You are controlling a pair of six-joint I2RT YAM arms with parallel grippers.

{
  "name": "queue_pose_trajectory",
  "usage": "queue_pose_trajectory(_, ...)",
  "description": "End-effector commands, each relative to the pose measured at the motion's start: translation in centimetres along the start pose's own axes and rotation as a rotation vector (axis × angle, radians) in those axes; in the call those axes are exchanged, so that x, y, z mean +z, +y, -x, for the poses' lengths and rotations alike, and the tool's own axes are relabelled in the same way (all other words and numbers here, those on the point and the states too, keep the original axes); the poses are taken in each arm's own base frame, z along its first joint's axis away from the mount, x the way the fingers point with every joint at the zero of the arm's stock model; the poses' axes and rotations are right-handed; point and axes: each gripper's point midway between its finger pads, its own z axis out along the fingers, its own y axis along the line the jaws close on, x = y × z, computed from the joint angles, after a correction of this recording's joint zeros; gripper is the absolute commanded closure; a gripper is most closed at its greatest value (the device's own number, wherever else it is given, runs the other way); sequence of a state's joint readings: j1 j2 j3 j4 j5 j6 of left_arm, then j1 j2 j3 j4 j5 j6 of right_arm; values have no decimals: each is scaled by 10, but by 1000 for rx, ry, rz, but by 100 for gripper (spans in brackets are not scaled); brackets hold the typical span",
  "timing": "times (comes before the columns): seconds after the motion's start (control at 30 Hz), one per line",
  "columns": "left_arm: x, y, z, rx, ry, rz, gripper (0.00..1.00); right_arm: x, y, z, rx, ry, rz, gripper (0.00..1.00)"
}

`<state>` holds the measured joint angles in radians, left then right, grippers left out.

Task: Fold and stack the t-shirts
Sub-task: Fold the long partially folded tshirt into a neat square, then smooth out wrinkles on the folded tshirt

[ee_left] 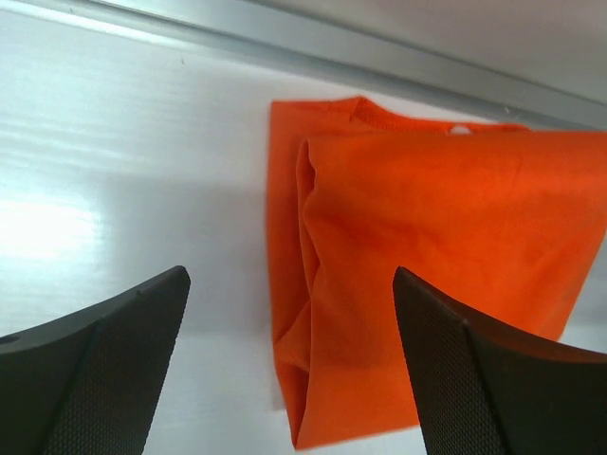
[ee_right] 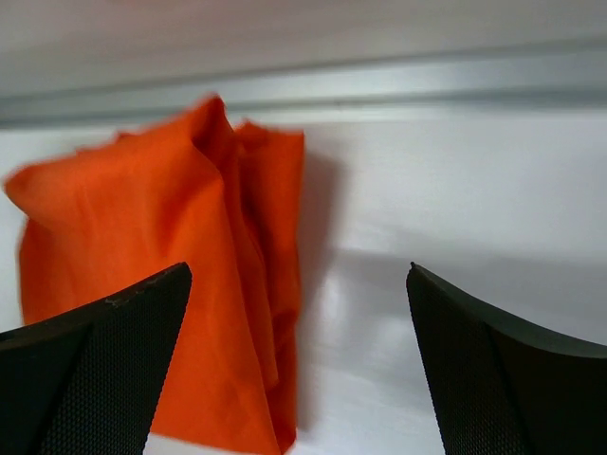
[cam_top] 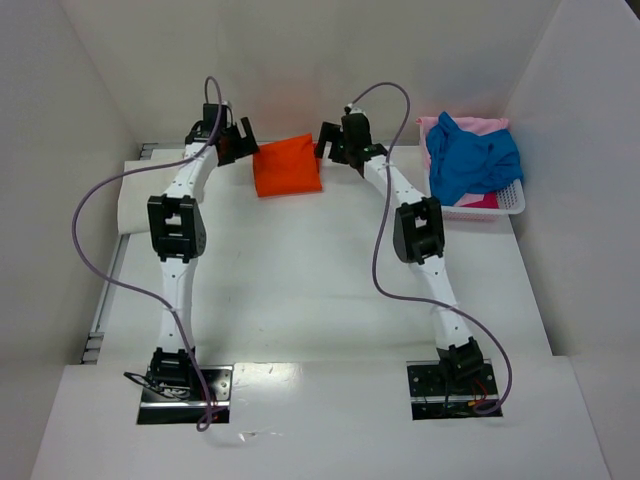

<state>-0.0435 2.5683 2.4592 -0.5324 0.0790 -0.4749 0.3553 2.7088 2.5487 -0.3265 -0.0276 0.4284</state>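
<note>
Jaws on both arms stand wide open and hold nothing. The orange t-shirt (cam_top: 287, 167) lies folded into a compact rectangle on the table (cam_top: 300, 290), at its far side, directly between the left gripper (cam_top: 238, 142) and the right gripper (cam_top: 332, 143). Each gripper sits just beside one far corner of the cloth; contact cannot be confirmed from above.

Left wrist view: the orange t-shirt (ee_left: 446, 256) lies flat beyond the left gripper (ee_left: 289, 284). Its left folded edge falls within the jaw gap, and the rest extends past the right-hand jaw.

Right wrist view: the orange t-shirt (ee_right: 142, 227) lies ahead of the left-hand jaw of the right gripper (ee_right: 299, 275). Its right edge is inside the gap; bare table fills the remainder.

A blue t-shirt (cam_top: 470, 160) and a pink t-shirt (cam_top: 480, 124) lie bunched in the white basket (cam_top: 510, 205), at the far right.
</note>
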Motion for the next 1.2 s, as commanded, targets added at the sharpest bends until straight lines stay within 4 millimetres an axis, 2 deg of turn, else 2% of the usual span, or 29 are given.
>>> queue_pose_trajectory(0.0, -42, -17, 11, 39, -17, -65, 5, -38, 22, 21, -21, 14, 55, 0)
queue_pose_trajectory(0.07, -46, -12, -15, 22, 15, -79, 5, -40, 10, -8, -14, 67, 43, 3)
queue_pose_trajectory(0.1, -51, -13, -20, 14, 11, -93, 5, -46, 15, -4, -12, 49, 55, 5)
queue_pose_trajectory(0.13, -55, -13, -29, 3, 20, -108, 5, -53, 19, -9, -16, 58, 55, 6)
queue_pose_trajectory(0.17, -53, -6, -49, -11, 61, -97, 5, -55, 16, -22, -18, 83, 41, 6)
queue_pose_trajectory(0.23, -58, -7, -58, -12, 70, -116, 7, -60, 20, -29, -23, 93, 46, 6)
queue_pose_trajectory(0.33, -56, -5, -80, -11, 105, -123, 10, -60, 17, -42, -18, 114, 51, 6)
queue_pose_trajectory(0.5, -55, -9, -81, -19, 107, -151, 15, -55, 20, -56, 7, 151, 86, 9)
queue_pose_trajectory(0.63, -46, -13, -78, -18, 107, -168, 17, -51, 24, -63, 31, 173, 116, 14)
queue_pose_trajectory(0.7, -43, -20, -77, -10, 106, -187, 18, -51, 25, -63, 39, 175, 119, 14)
queue_pose_trajectory(0.87, -30, -25, -85, -7, 129, -207, 21, -47, 26, -71, 39, 192, 131, 19)
queue_pose_trajectory(1.03, -22, -27, -100, -8, 167, -216, 23, -41, 31, -79, 35, 207, 142, 29)
queue_pose_trajectory(1.1, -21, -26, -101, -8, 169, -215, 25, -39, 35, -80, 32, 207, 148, 32)
queue_pose_trajectory(1.17, -19, -26, -100, -5, 167, -216, 28, -37, 37, -90, 28, 230, 146, 37)
